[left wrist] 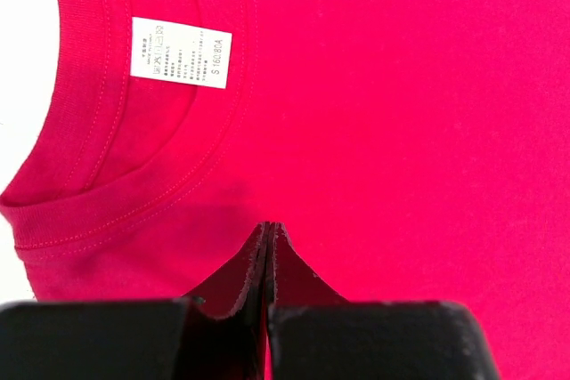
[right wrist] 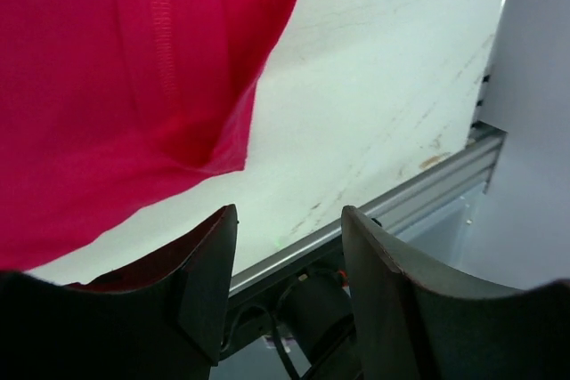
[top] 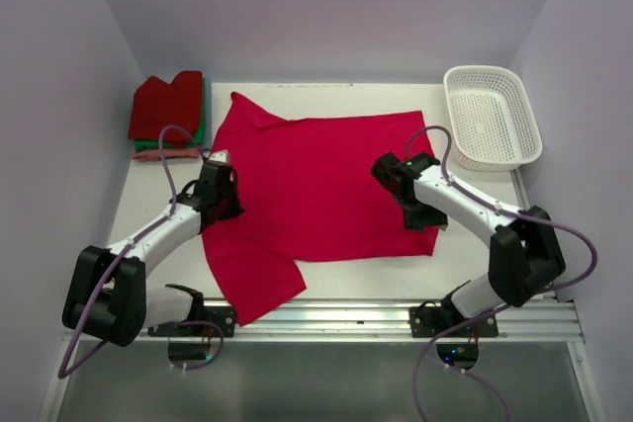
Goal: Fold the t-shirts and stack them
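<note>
White lattice basket (top: 483,70) far right; folded t-shirts (top: 170,111) stacked far left. Left gripper (left wrist: 270,229) closed, tips on crimson t-shirt (top: 316,185) beside its collar. Right gripper (right wrist: 289,213) parted, empty, over the near-right hem.

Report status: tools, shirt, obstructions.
Left tool shut over crimson t-shirt near collar. Right tool open, empty, at its corner. Shirt spread out. Folded stack, basket off to sides.

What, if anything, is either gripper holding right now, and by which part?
The right gripper is open, holding nothing. The left gripper is shut over the crimson t-shirt below its collar; a pinch cannot be told.
</note>
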`<state>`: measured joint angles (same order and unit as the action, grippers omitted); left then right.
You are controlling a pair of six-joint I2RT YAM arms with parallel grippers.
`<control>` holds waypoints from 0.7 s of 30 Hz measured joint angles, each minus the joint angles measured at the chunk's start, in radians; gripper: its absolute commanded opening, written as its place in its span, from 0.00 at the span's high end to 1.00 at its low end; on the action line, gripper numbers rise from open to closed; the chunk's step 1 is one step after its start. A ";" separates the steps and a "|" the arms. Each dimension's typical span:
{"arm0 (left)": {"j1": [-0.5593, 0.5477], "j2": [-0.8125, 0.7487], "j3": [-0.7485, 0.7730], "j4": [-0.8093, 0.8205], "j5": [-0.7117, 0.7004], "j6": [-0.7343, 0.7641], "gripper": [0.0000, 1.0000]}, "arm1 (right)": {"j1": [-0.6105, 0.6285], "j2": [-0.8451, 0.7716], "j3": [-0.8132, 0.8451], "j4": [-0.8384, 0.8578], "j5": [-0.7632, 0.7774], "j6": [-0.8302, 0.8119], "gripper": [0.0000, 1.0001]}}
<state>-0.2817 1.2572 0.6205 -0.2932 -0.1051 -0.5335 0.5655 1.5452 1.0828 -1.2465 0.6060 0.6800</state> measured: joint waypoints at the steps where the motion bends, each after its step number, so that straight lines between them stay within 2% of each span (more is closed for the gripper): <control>1: 0.000 0.000 0.000 0.000 0.001 0.001 1.00 | 0.002 -0.032 0.004 0.009 -0.014 -0.005 0.45; 6: 0.000 0.000 0.000 0.000 0.007 0.002 1.00 | -0.001 -0.075 0.000 0.128 -0.086 -0.034 0.44; 9: 0.000 0.000 0.000 0.000 0.013 0.002 1.00 | -0.007 -0.047 -0.031 0.231 -0.135 -0.038 0.49; 14: 0.000 -0.004 -0.003 0.007 0.021 0.002 1.00 | -0.024 -0.029 -0.081 0.344 -0.159 -0.029 0.64; 21: 0.000 -0.004 -0.013 0.029 0.040 0.003 1.00 | -0.120 -0.020 -0.095 0.433 -0.154 -0.018 0.65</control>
<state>-0.2817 1.2530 0.6071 -0.2646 -0.0654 -0.5308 0.4458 1.5249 0.9882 -0.8135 0.4522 0.6617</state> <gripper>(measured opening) 0.004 0.359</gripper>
